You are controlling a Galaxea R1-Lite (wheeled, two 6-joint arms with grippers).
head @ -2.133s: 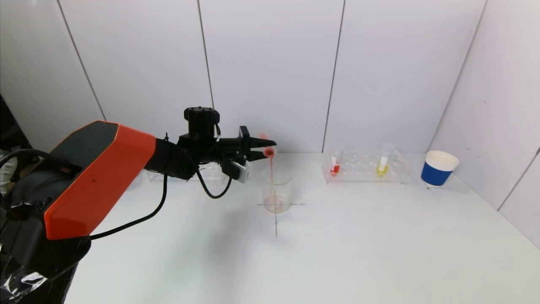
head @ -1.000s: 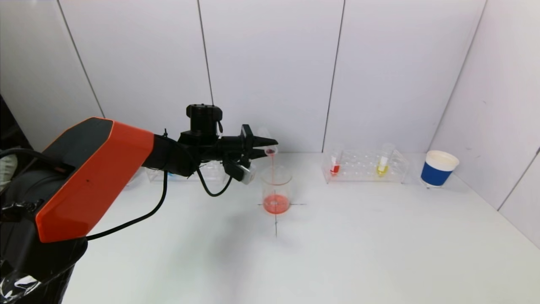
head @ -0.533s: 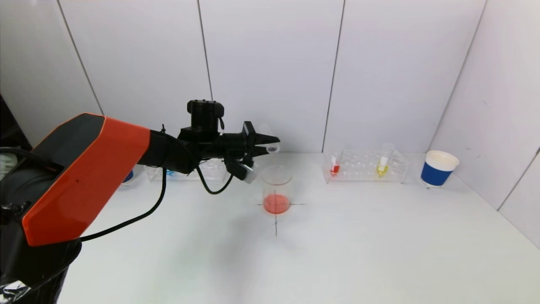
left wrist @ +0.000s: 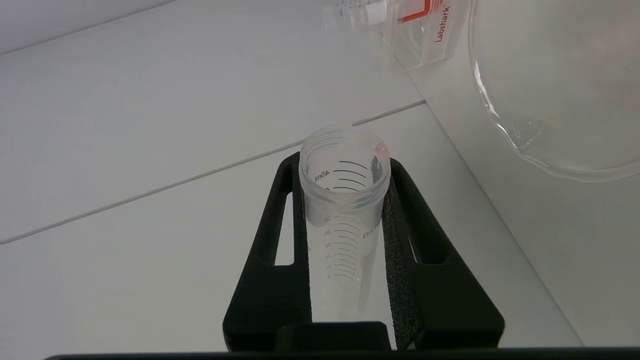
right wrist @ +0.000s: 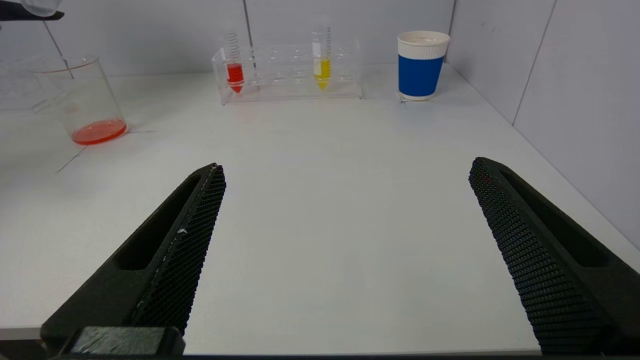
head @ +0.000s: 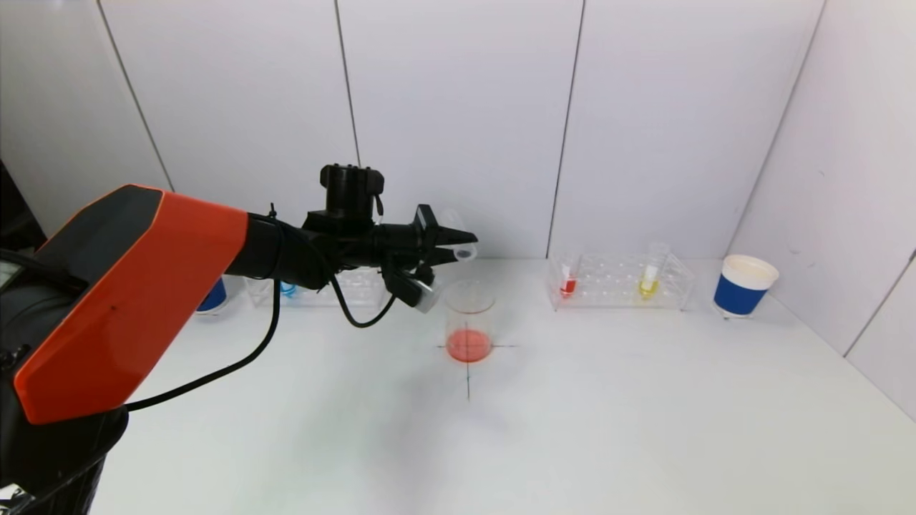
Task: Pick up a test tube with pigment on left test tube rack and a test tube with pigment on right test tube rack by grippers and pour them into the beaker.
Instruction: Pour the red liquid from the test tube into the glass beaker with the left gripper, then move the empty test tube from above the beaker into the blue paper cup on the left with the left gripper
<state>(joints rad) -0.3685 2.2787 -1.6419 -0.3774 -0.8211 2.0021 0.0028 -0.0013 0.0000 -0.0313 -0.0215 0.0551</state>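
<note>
My left gripper (head: 458,244) is shut on a clear test tube (head: 460,250), now empty but for a red drop at its rim (left wrist: 381,148), held tilted above and just left of the beaker (head: 469,318). The beaker holds red liquid (head: 469,345). In the left wrist view the tube (left wrist: 345,210) sits between both fingers. The right rack (head: 619,282) holds a red tube (head: 568,280) and a yellow tube (head: 650,275). The left rack (head: 322,290) shows behind the arm with a blue tube (head: 288,289). My right gripper (right wrist: 345,215) is open and empty over the near table.
A blue and white paper cup (head: 744,285) stands right of the right rack. Another blue cup (head: 212,295) stands left of the left rack. A black cross (head: 469,372) marks the table under the beaker. Walls close the back and right sides.
The red liquid has run out of the tube into the beaker and the stream has stopped. My left gripper has risen a little with the tube.
</note>
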